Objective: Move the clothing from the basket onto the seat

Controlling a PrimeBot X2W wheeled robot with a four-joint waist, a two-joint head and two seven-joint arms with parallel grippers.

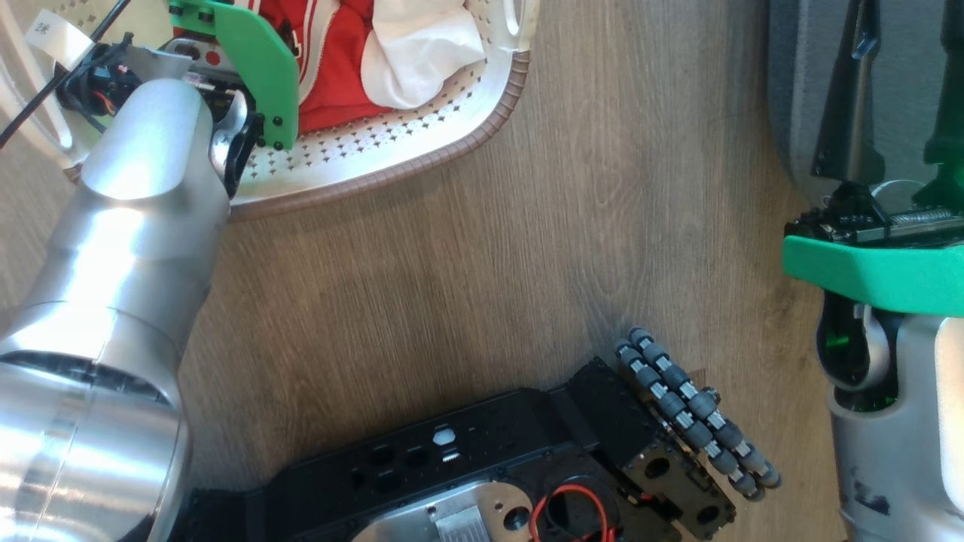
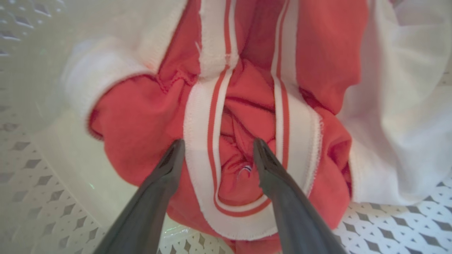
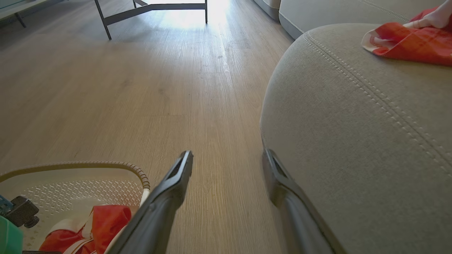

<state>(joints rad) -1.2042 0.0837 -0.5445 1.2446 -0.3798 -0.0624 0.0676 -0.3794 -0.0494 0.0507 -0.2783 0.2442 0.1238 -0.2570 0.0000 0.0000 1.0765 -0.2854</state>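
Observation:
The cream basket (image 1: 422, 162) stands on the floor at the upper left and holds red clothing (image 1: 331, 83) and a white cloth (image 1: 422, 53). My left gripper (image 2: 219, 143) is down inside the basket, open. Its fingers straddle a fold of the red garment (image 2: 243, 106) with white stripes, and the white cloth (image 2: 399, 123) lies to the right of it. My right gripper (image 3: 227, 153) is open and holds nothing, over the floor beside the grey seat (image 3: 353, 141). Another red garment (image 3: 409, 40) lies on the seat. The seat's edge (image 1: 798, 75) shows at the upper right in the head view.
Wooden floor (image 1: 489, 263) stretches between basket and seat. My black base with its roller wheel (image 1: 693, 414) is at the bottom. A dark table frame (image 3: 152, 10) stands far off, and a second upholstered piece (image 3: 335, 10) lies behind the seat.

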